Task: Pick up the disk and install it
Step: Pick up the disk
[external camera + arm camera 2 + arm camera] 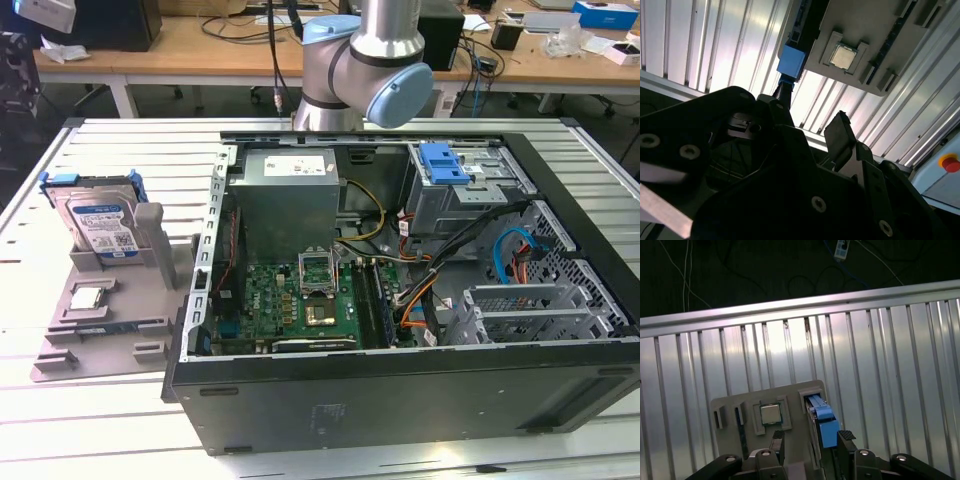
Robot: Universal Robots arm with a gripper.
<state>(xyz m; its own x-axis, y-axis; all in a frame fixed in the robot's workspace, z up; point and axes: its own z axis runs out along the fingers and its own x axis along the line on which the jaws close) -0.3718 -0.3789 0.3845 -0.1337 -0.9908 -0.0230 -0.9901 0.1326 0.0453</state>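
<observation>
A ribbed silver aluminium table [90, 150] carries a black open-sided computer case [400, 390] lying flat. Inside it are a grey box-shaped power supply [290, 195], a green motherboard [290, 300] and a blue plastic latch on a grey metal cage [445, 162]. The silver robot arm with pale blue joint caps [365, 65] rises behind the case. Just beside the case, on the exterior view's left, lies a grey plastic holder tray [110, 330]. The disk [100, 225], a silver hard drive with a blue-and-white label and blue carrier frame, stands upright in a slot at the tray's far end. In the first wrist view the black gripper [811, 442] hangs above the tray, its fingers [845, 437] apart and holding nothing, with the disk's blue frame edge showing between them. A small square silver chip [87, 297] sits in a tray recess near the disk.
</observation>
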